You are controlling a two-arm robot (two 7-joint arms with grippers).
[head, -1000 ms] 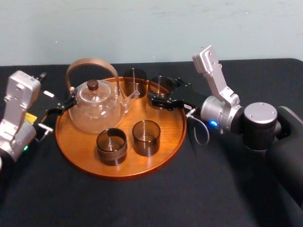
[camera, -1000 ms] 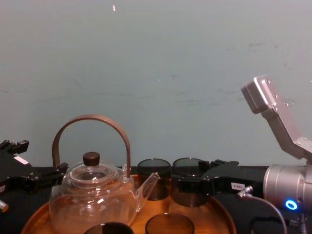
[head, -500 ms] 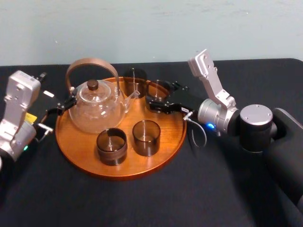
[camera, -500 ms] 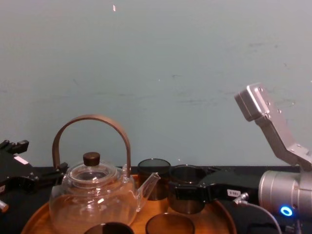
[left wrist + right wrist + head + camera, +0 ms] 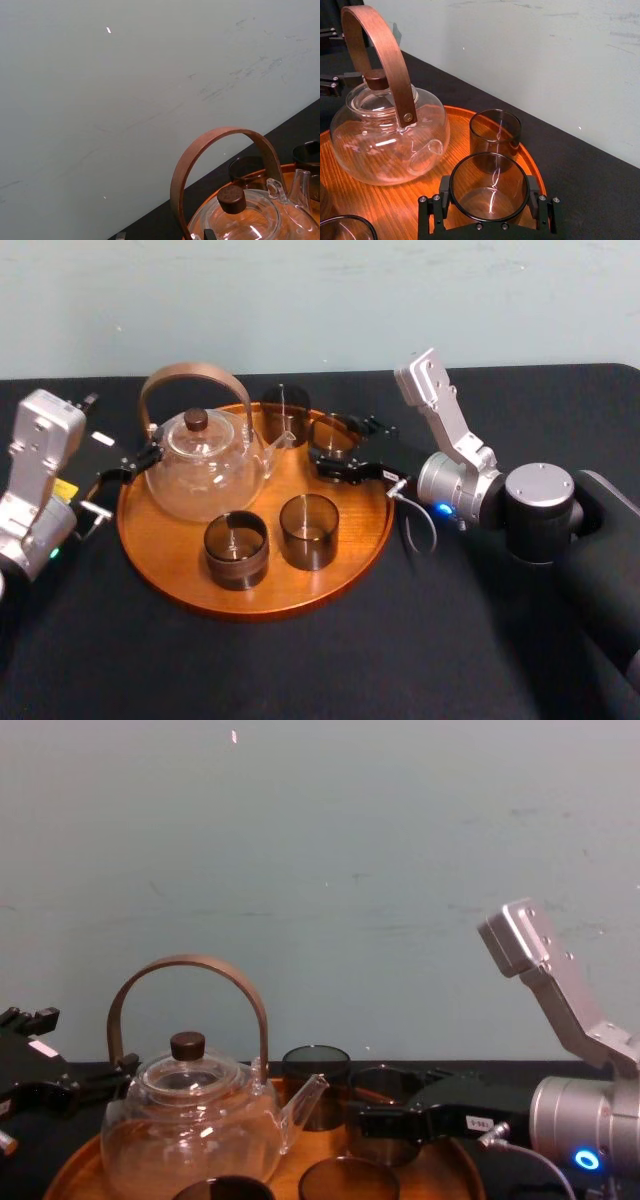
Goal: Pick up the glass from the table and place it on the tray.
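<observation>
We see right gripper (image 5: 336, 446) pinching glass (image 5: 489, 185) at tray's (image 5: 250, 605) far-right rim; left gripper (image 5: 128, 468) idles off left rim, state unclear.

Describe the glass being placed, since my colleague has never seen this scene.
Start at the round wooden tray on the black table. Four dark glasses share it with a teapot; this glass is at the back right. It alone sits between the fingers of the right gripper.
</observation>
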